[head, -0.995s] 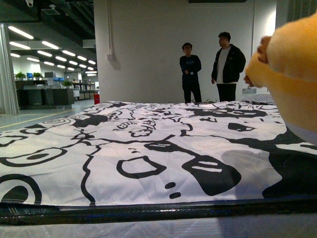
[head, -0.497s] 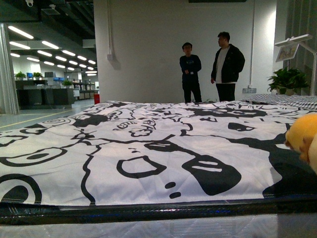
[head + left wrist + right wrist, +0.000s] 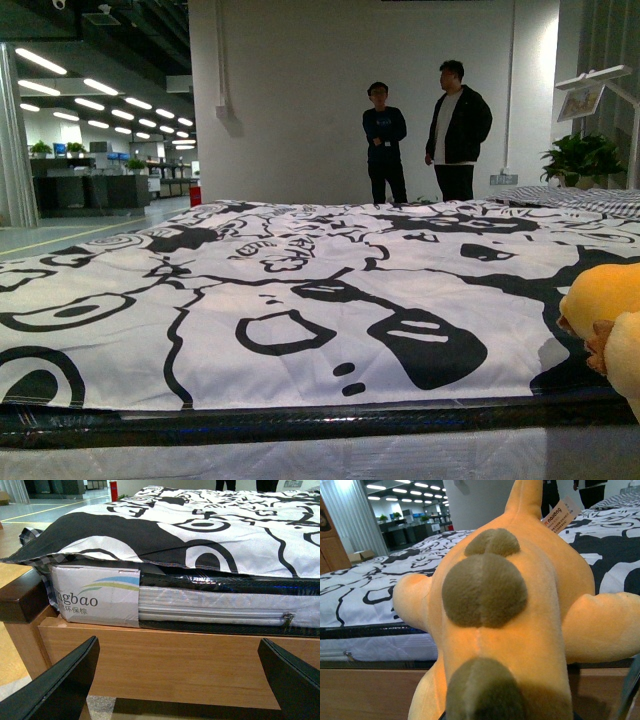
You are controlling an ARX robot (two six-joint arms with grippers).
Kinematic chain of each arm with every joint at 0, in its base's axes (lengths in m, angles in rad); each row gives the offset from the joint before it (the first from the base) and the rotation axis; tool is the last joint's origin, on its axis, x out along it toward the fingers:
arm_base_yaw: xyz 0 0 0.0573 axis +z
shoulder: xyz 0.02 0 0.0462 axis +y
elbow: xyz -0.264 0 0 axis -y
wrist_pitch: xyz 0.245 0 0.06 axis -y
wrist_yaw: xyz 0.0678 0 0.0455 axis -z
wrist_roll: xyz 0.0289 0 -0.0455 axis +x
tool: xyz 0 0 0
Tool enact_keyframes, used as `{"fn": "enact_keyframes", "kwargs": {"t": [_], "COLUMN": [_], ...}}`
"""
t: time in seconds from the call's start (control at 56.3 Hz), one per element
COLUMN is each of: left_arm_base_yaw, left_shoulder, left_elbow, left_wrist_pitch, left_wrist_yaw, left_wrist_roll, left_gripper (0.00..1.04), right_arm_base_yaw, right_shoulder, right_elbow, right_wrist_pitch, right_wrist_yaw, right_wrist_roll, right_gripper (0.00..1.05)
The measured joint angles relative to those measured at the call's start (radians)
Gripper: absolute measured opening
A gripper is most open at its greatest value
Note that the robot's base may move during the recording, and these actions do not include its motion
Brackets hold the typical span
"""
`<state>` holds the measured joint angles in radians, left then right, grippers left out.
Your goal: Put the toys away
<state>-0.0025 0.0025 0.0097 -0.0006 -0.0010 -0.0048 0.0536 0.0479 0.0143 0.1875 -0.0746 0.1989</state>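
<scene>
Though carried high earlier, now holds the toy (image 3: 605, 310) low at the bed's (image 3: 300, 290) near edge, rightward, apparently grasped by unseen right fingers. Leaves left fingers (image 3: 65, 680) spread, empty. Suggests carrying underway, with stowing not yet done.

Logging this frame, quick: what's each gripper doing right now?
Left gripper: open, empty.
Right gripper: closed on the plush toy, fingers mostly hidden.
</scene>
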Motion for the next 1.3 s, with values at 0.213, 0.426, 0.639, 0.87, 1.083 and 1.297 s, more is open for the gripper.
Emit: {"fn": "enact_keyframes", "kwargs": {"t": [0.213,0.426,0.639,0.87,1.083,1.297], "left_arm_base_yaw": [0.001,0.000,0.000,0.000,-0.001,-0.001], "left_shoulder": [0.000,0.000,0.000,0.000,0.000,0.000], "left_elbow": [0.000,0.000,0.000,0.000,0.000,0.000], "left_wrist_pitch": [0.000,0.000,-0.001,-0.001,-0.001,-0.001], "left_wrist_yaw": [-0.005,-0.002,-0.002,-0.001,-0.001,-0.002], "left_wrist_roll": [0.000,0.000,0.000,0.000,0.001,0.000], "left_gripper": [0.98,0.98,0.98,0.98,0.98,0.98], "right_arm_base_yaw": [0.003,0.003,0.003,0.003,0.003,0.003], "right_shoulder": [0.000,-0.001,-0.003,-0.003,-0.003,-0.003], "right_elbow": [0.000,0.000,0.000,0.000,0.000,0.000], "right_wrist_pitch": [0.000,0.001,0.001,0.001,0.001,0.001], "right_wrist_yaw": [-0.007,0.005,0.000,0.003,0.003,0.003], "right_wrist_roll": [0.000,0.000,0.002,0.005,0.007,0.008], "right_gripper": [0.07,0.07,0.07,0.07,0.07,0.07]}}
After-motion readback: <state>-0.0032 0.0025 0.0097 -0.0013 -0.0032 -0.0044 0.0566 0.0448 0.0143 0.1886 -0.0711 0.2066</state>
